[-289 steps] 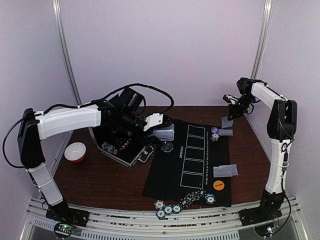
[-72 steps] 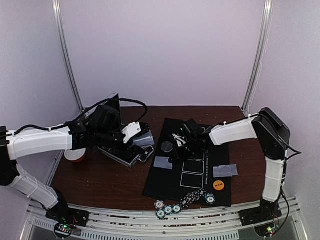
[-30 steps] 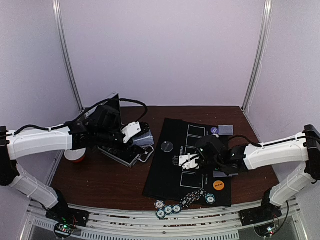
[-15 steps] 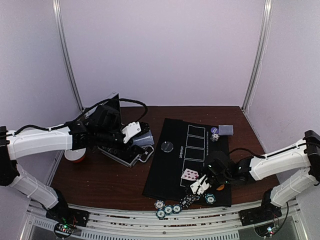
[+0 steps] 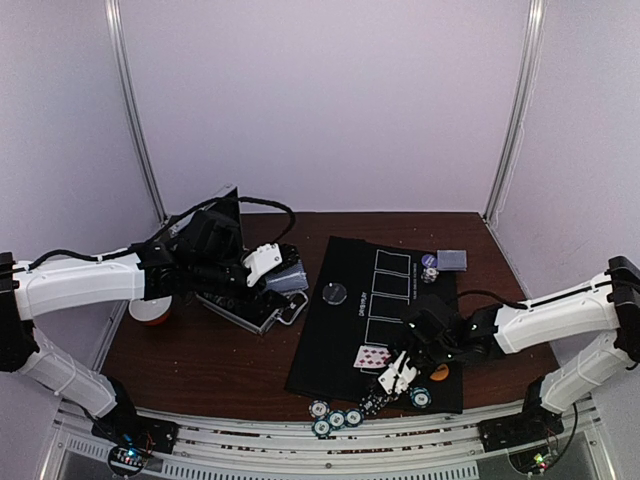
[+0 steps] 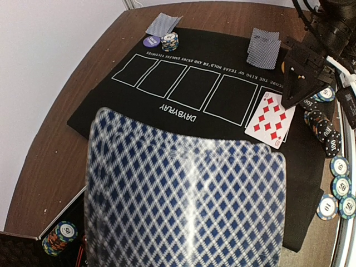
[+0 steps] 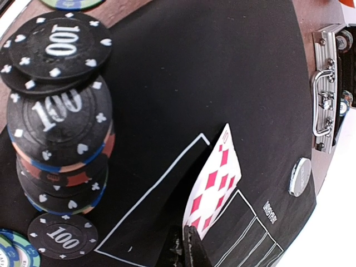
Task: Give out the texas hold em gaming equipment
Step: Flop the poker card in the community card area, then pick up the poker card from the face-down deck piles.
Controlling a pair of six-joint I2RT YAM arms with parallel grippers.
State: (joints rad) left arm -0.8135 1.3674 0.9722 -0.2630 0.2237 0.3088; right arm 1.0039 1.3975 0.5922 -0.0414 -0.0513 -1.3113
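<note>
My left gripper (image 5: 275, 272) holds a deck of blue-and-white-backed cards (image 6: 183, 200) over the open case; the deck hides its fingers in the left wrist view. My right gripper (image 5: 398, 374) is shut on the edge of a face-up ten of diamonds (image 7: 214, 181), held tilted over the nearest box of the black mat (image 5: 340, 340). The card also shows in the top view (image 5: 372, 356) and the left wrist view (image 6: 271, 119). A stack of dark 100 chips (image 7: 61, 111) stands just beside the right gripper (image 7: 192, 250).
Teal-and-white chips (image 5: 335, 418) lie along the mat's near edge. An orange button (image 5: 438, 373) is partly under the right arm. A purple button and chip stack (image 5: 430, 266) sit by face-down cards (image 5: 452, 259). A pale grey disc (image 5: 334, 293), silver case (image 5: 245, 305) and red-and-white bowl (image 5: 148, 312) are on the left.
My right arm swung from the mat's middle to its near end, and the ten of diamonds now shows face up over the nearest box. The left arm has moved back to the left.
</note>
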